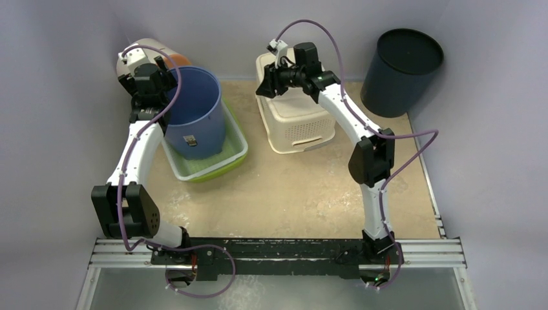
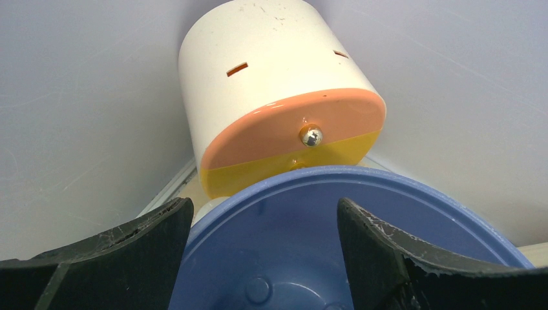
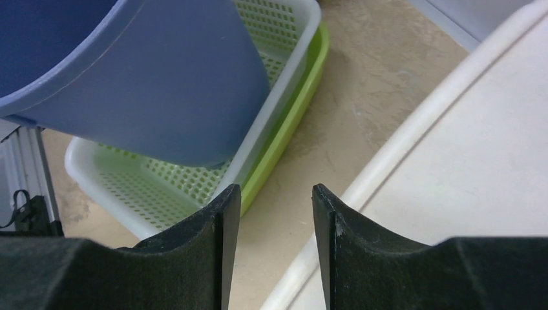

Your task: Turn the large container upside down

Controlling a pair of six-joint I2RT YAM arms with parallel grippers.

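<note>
The large blue bucket [image 1: 197, 110] stands tilted in a green tray [image 1: 216, 165], its mouth up and leaning toward the back left. My left gripper [image 1: 150, 84] is open at the bucket's far-left rim. In the left wrist view the left gripper [image 2: 265, 206] looks down into the bucket [image 2: 291, 258], with one finger outside the rim and the other over the inside. My right gripper [image 1: 262, 87] is open and empty, up at the left edge of a white basket [image 1: 297, 116]. In the right wrist view the right gripper [image 3: 276, 190] is over the table, with the bucket [image 3: 161, 84] ahead.
A white cylinder with an orange and yellow end [image 2: 271, 84] lies against the back wall behind the bucket [image 1: 139, 55]. A white perforated tray [image 3: 161, 187] sits inside the green one [image 3: 291, 123]. A dark bin [image 1: 400, 71] stands at the back right. The basket's rim [image 3: 388, 155] is close to my right fingers.
</note>
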